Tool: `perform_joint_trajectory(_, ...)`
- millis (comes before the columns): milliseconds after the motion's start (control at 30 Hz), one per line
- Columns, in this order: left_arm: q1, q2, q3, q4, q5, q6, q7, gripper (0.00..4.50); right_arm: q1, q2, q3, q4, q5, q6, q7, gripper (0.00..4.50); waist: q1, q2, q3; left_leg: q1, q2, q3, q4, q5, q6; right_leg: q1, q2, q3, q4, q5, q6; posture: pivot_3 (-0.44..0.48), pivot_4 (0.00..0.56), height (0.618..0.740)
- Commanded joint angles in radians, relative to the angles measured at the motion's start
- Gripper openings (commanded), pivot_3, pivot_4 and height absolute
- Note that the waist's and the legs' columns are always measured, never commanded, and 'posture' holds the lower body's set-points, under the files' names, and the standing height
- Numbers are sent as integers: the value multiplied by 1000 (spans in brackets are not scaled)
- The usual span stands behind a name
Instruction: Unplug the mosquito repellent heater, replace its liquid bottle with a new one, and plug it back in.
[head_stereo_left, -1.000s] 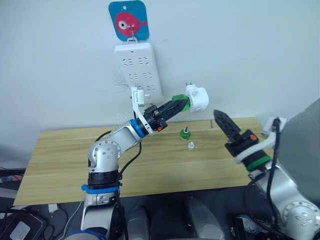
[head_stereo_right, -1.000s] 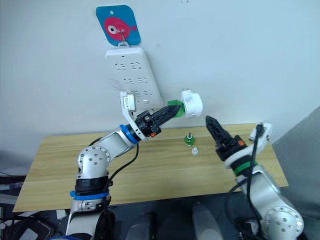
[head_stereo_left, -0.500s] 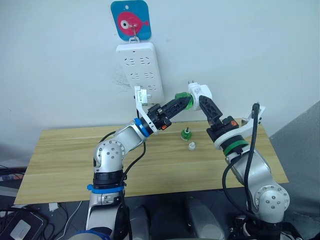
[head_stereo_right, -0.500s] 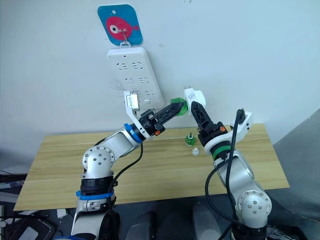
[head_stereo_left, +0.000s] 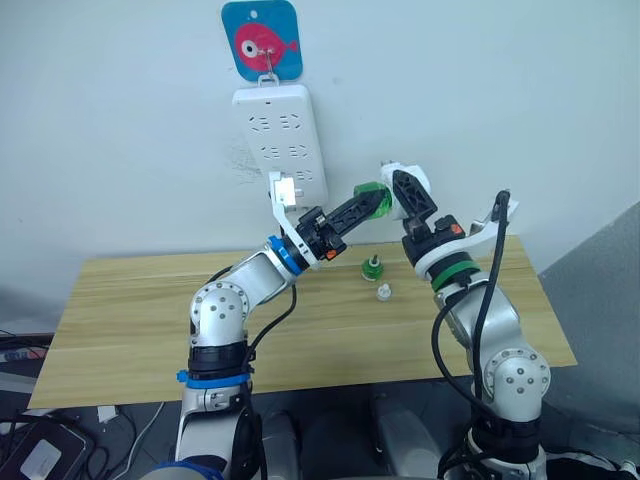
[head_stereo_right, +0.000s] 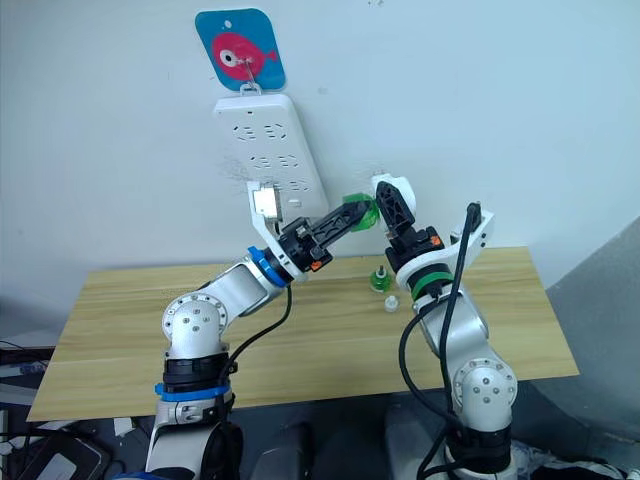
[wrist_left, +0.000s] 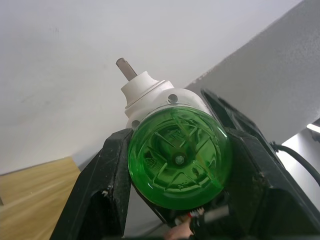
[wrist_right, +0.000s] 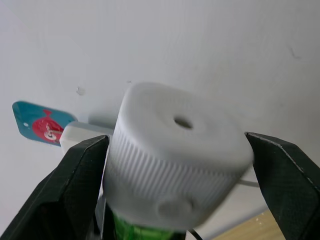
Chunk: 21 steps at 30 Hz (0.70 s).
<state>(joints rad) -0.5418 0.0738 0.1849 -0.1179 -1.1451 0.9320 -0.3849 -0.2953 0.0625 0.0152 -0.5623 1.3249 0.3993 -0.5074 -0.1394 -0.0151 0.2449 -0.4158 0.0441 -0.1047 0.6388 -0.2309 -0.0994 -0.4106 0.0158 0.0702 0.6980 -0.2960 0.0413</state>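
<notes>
Left gripper clamps a green bottle, its far end in the white heater.

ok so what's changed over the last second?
The right tool swung up from over the table's right side and closed around the small white rounded plastic heater. The left tool kept its grip on the green translucent bottle screwed into it. The small green bottle and clear cap stayed put.

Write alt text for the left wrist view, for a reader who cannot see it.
The left pincer grips a green liquid bottle, seen end-on between its two black fingers. The white mosquito repellent heater sits on the bottle's far end, a metal prong pointing at a pale wall; a corner of wooden table shows.
</notes>
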Motion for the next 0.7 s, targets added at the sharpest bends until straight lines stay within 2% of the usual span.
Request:
perform_joint_trajectory(33,3,6,1,-45,-38,-2,-19,2320,-20,51,-1,-12,5,-32,26,4500,0,0,0,0,0,0,0,0,0,0,0,0,0,0,0,-198,206,740)
perform_joint_trajectory(100,6,12,-1,-37,-35,-8,-27,2320,-24,58,2,-6,5,-44,29,4136,0,0,0,0,0,0,0,0,0,0,0,0,0,0,0,-196,207,740)
perform_joint_trajectory(200,13,19,-4,-28,-30,-15,-40,2320,-25,64,13,-4,11,-53,31,3245,0,0,0,0,0,0,0,0,0,0,0,0,0,0,0,-194,207,740)
perform_joint_trajectory(233,15,21,-6,-28,-28,-16,-43,2320,-25,65,18,-4,13,-56,31,3153,0,0,0,0,0,0,0,0,0,0,0,0,0,0,0,-194,207,740)
perform_joint_trajectory(467,18,24,-12,-46,-39,-11,-45,2320,-24,64,38,0,19,-69,30,3150,1,0,0,0,0,0,0,0,0,0,0,0,0,0,0,-188,208,740)
perform_joint_trajectory(700,-2,26,-13,-80,-78,17,12,2319,-23,49,42,-1,17,-61,41,3147,1,0,0,0,0,0,0,0,0,0,0,0,0,0,0,-185,210,740)
